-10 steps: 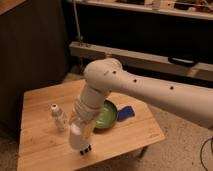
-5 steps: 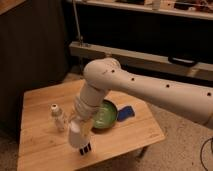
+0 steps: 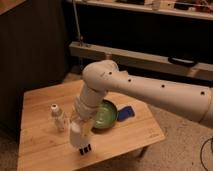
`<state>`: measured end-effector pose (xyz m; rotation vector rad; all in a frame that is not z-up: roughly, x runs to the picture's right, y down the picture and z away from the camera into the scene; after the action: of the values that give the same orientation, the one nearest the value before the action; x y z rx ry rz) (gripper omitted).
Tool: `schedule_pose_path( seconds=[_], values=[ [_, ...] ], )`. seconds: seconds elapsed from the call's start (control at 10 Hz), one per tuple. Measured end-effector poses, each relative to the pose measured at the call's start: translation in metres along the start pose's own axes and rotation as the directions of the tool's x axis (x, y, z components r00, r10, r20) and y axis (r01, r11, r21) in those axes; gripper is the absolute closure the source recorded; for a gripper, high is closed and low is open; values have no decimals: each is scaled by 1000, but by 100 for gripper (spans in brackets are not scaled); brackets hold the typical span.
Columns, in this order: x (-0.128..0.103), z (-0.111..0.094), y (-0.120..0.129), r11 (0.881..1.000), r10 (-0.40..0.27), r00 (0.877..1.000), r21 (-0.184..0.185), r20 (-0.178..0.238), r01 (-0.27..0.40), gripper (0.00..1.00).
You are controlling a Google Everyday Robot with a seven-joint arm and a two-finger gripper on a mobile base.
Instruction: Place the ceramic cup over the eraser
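One arm: reaching down over the near middle of the worktop (image 3: 40, 107), forearm hiding much of the scene behind it.
Gripper: the gripper (image 3: 79, 134) is hanging well above the worktop near the front edge, apparently carrying the ceramic cup (image 3: 76, 136) as a pale shape at its tip.
Eraser: the black stripes at the gripper's tip are its fingers, not the eraser.
Bottle: a clear bottle (image 3: 58, 117) is standing left, apart.
Bowl: a green bowl (image 3: 105, 116) is sitting right, with a blue object (image 3: 126, 113) beside it.
Reason: lowering straight down keeps the cup centred.
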<state>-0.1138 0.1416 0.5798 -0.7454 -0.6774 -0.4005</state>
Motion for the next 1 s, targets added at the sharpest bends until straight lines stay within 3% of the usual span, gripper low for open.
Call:
schedule_pose_path(
  seconds=[0.1, 0.4, 0.6, 1.0],
  values=[
    [5, 1, 0, 1000, 9, 1000, 3, 2, -9, 60],
    [13, 7, -1, 1000, 23, 1000, 3, 8, -23, 51],
    [16, 15, 1, 1000, 27, 1000, -6, 11, -27, 36],
    [16, 29, 2, 999, 26, 1000, -27, 16, -26, 34]
  ],
)
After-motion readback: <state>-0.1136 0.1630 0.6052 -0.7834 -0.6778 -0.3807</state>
